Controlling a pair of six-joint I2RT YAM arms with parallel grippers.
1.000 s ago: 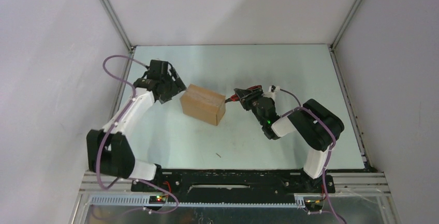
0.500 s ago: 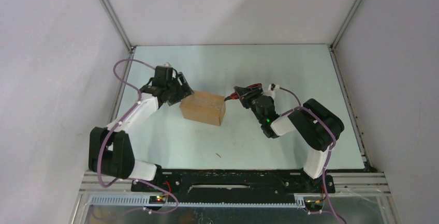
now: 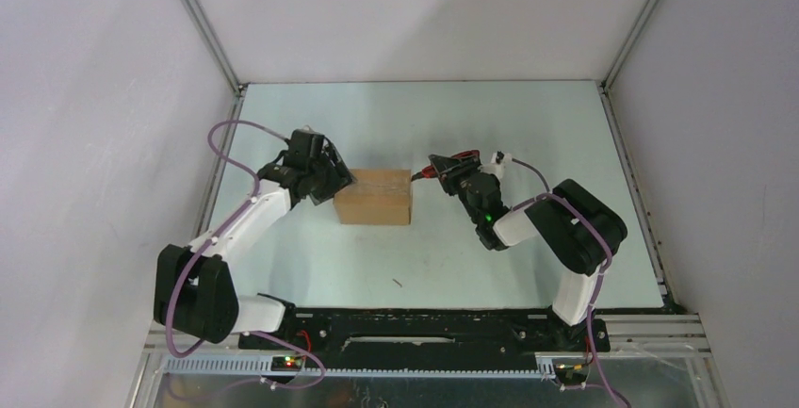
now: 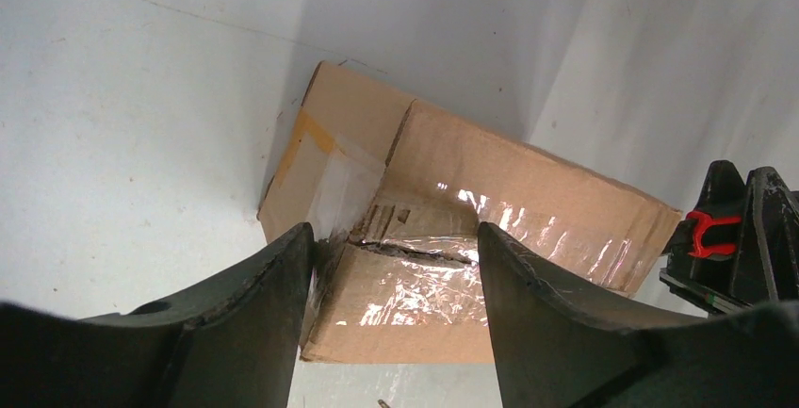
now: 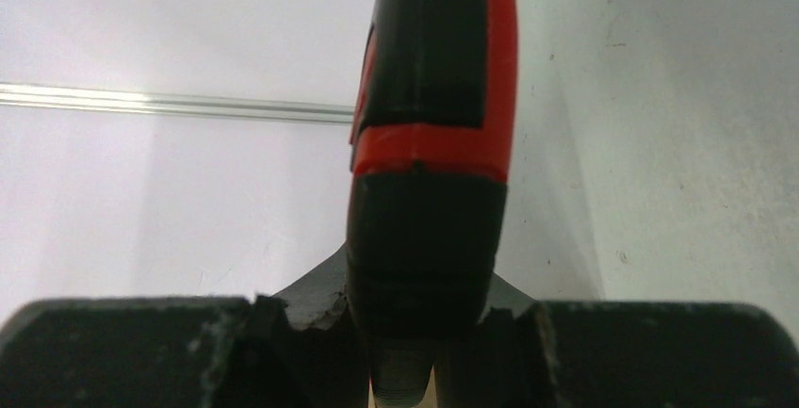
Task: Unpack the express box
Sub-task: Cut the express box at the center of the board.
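**Express box mid-worktop, a claw at each end**

Express box [image 3: 374, 199] rests on the worktop [image 3: 424, 116], flaps down and taped. Left claw [image 3: 336, 181] is spread at its left end — contact unclear. Right claw [image 3: 451, 170] pinches a red-and-black utility knife [image 5: 429, 144] near the box's right end.

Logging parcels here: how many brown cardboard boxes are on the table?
1. The small brown taped cardboard box lies between the left gripper and the right gripper; none seems hidden.

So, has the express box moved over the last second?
Yes. The express box has swung from skewed to parallel with the table's far edge.
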